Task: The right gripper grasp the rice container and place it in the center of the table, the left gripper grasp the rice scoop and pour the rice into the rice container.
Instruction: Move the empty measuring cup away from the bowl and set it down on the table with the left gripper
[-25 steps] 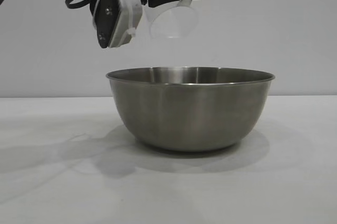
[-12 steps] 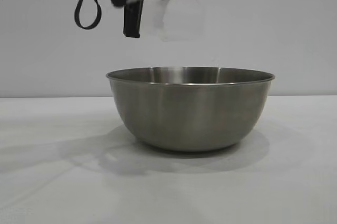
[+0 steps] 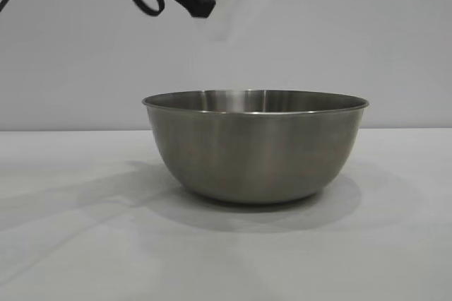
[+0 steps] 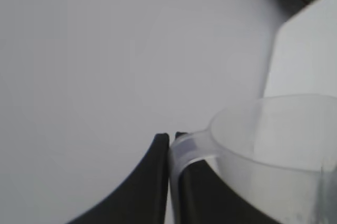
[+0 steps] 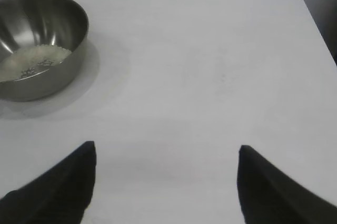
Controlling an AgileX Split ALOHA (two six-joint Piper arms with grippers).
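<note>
Soft, even, bright lighting is seen across all views, with no harsh glare. In the exterior view, broad faint shadows are thrown on the counter (image 3: pixel 70 244) to the left of and under the rice container (image 3: pixel 256 145), so light seems to be coming from above and from the right. The left tool (image 3: pixel 201 4) is smeared by motion blur there. The rice scoop (image 4: pixel 274 155) is rendered hazy and out of focus up close. Mild sheen is picked up inside the bowl.

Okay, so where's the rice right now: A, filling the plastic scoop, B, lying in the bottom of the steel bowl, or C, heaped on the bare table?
B: the right wrist view shows the rice lying in the bottom of the rice container, with the table around it bare.
</note>
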